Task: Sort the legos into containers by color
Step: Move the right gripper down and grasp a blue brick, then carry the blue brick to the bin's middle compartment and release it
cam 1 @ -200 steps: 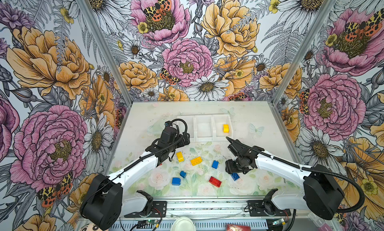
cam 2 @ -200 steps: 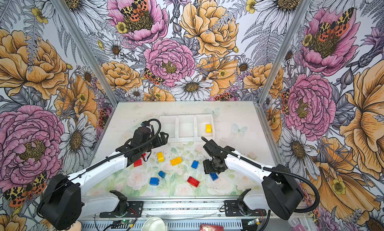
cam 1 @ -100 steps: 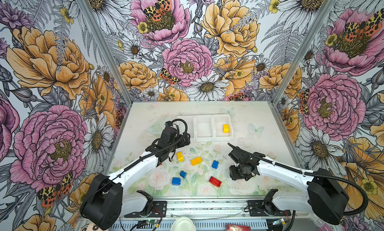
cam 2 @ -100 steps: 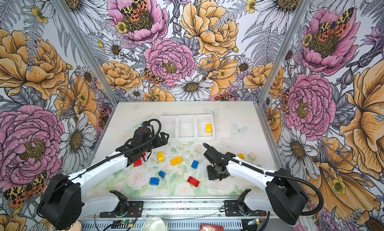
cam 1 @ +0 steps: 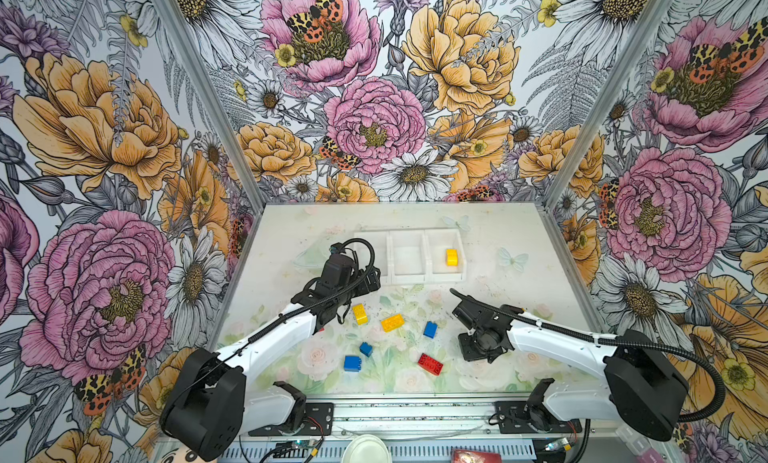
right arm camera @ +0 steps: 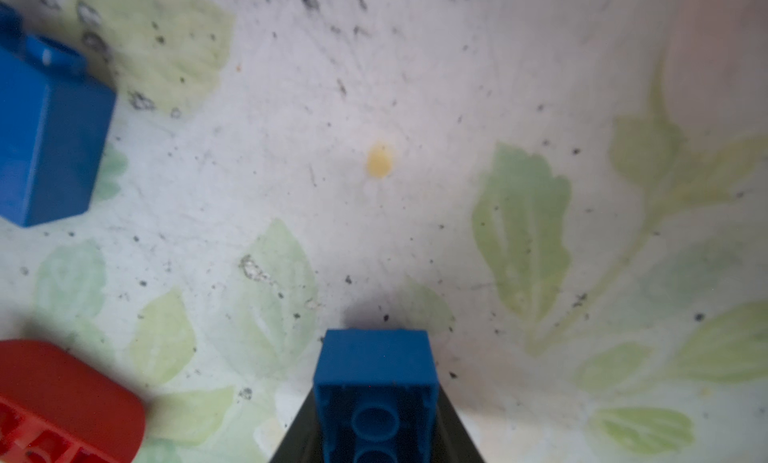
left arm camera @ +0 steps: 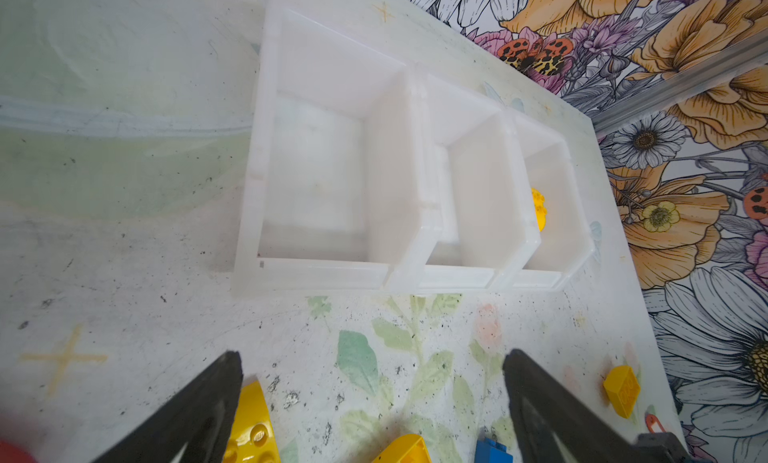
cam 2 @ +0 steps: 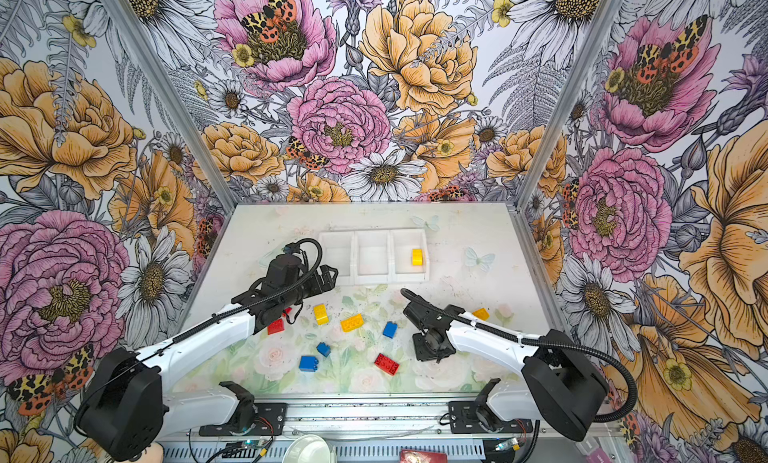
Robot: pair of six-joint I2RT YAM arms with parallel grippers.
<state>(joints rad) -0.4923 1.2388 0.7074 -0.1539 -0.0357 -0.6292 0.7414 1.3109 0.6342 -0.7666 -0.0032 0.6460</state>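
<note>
The right claw (right arm camera: 376, 419) is clamped on a blue brick (right arm camera: 376, 365), low over the table near the front. The tray (cam 1: 409, 279) lies farther back and slightly leftward, its middle and left bins empty. The left claw (left arm camera: 372, 382) gapes wide, nearer the tray.

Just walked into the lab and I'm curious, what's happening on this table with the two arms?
Two robot arms are sorting toy bricks by colour into a white three-bin tray. The right gripper is shut on a small blue brick, low over the table. The left gripper hangs open before the tray, holding nothing. One yellow brick lies in the bin at the right end in both top views; other bricks lie loose on the table.
</note>
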